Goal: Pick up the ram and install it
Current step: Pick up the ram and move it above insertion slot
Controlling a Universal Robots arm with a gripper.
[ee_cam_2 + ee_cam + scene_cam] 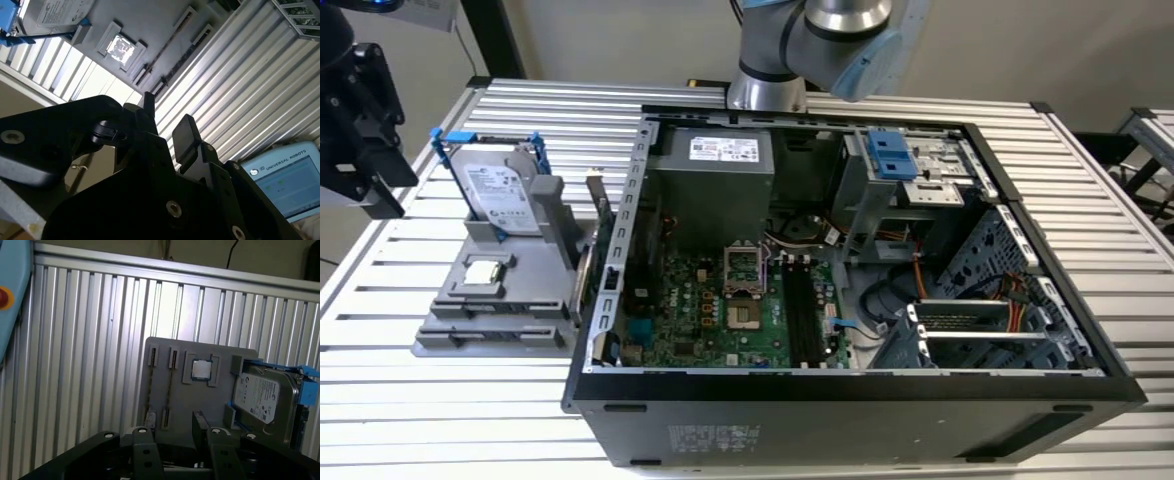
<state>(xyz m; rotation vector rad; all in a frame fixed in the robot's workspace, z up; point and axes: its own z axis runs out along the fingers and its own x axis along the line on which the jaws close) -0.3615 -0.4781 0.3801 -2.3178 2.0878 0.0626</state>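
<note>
The ram [169,386] is a thin dark stick standing on edge in a slot of the grey holder [160,352], beside the small square processor chip [201,369]. In the second wrist view the ram [172,42] runs as a narrow dark line across the same holder. My gripper [166,121] hangs well above and off to the side of the holder, open, with nothing between its black fingers [185,135]. In the exterior view the gripper [380,195] is the black shape at the left edge, apart from the holder [494,300]. The black motherboard slots [802,305] lie inside the open case.
The open computer case [854,385] fills the middle of the slatted metal table [454,410]. A silver hard drive with blue rails [494,185] stands at the back of the holder. A blue teach pendant [295,185] lies off the table's side. The arm's base [767,90] stands behind the case.
</note>
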